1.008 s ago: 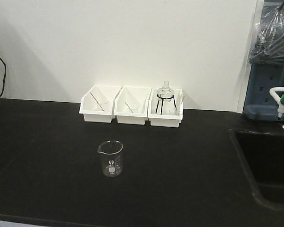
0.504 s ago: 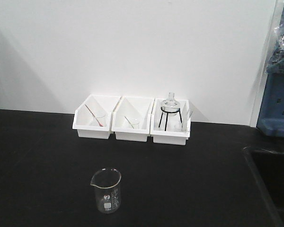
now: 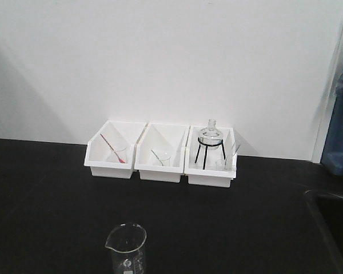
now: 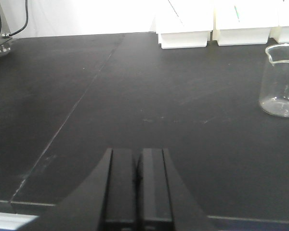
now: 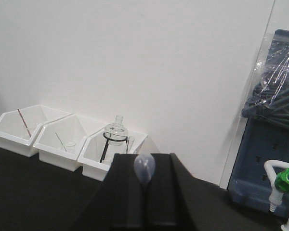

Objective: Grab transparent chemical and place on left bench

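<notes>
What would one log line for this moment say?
right gripper: shut on pipette | left gripper: shut, empty | pipette: not yet on bench | beaker: upright on bench

Transparent chemical (image 5: 144, 168) held over left bench (image 3: 46, 200).
We see a translucent whitish pipette, upright, bulb uppermost, pinched in the right gripper (image 5: 145, 156). The bench is flat, matte black, backed by a white wall (image 3: 160, 57).

There's just one bit of print: faint white markings and a small white patch low on the side of the glass beaker (image 3: 126, 249) standing on the black bench (image 3: 46, 200). It's too small and blurred to read from the front camera. The left wrist camera catches only the edge of that patch, so nothing is legible anywhere.
</notes>
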`<state>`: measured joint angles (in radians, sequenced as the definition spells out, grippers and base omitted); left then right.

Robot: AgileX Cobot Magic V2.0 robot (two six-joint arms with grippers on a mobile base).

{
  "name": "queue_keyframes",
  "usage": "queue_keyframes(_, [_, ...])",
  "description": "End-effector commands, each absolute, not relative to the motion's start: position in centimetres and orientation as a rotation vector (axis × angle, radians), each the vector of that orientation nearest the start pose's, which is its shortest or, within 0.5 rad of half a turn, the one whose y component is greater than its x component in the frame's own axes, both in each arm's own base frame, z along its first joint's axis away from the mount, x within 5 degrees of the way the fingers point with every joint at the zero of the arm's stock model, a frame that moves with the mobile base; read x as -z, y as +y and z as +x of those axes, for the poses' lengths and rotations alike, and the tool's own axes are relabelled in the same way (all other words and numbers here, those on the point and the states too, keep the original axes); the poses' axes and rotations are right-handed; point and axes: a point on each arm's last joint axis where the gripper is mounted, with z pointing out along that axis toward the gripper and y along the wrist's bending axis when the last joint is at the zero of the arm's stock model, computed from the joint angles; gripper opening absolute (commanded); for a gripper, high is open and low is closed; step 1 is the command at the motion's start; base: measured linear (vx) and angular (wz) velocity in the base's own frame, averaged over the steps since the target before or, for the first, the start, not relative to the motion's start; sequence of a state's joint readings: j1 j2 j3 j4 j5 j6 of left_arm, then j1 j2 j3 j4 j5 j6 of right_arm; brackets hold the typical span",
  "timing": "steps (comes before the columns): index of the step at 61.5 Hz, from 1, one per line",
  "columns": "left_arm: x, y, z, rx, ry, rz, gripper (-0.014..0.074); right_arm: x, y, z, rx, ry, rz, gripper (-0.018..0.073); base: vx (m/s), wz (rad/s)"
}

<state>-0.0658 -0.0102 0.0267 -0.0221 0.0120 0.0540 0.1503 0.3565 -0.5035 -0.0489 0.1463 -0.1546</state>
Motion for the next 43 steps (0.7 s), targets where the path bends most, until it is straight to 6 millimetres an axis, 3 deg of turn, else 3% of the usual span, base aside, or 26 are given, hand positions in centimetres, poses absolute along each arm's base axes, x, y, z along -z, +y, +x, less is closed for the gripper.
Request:
queue_keyframes(1, [-20.6,-0.4,5.5,0.035,1.429,0.064,-0.0003,-36.1,1.1,7.6,0.051,1.357,-0.240,-0.0004,0.08,0.02])
queue_keyframes(24, [-20.6,-0.4,5.5,0.035,1.429,0.064,-0.0003,-36.6,1.2,7.9,0.040,1.306,-0.227,-0.0004,0.04,0.00])
queue_keyframes(37, [-20.6,-0.4,5.5,0.035,1.429,0.064,-0.0003,-36.7,1.8,12.1,-0.089,1.299,-0.126,-0.0003,0.00,0.00])
queue_keyframes(43, [-20.6,-0.4,5.5,0.035,1.429,0.064,-0.0003,-37.1,2.9,15.0,-0.113,1.298,-0.173,-0.0003,0.00,0.00])
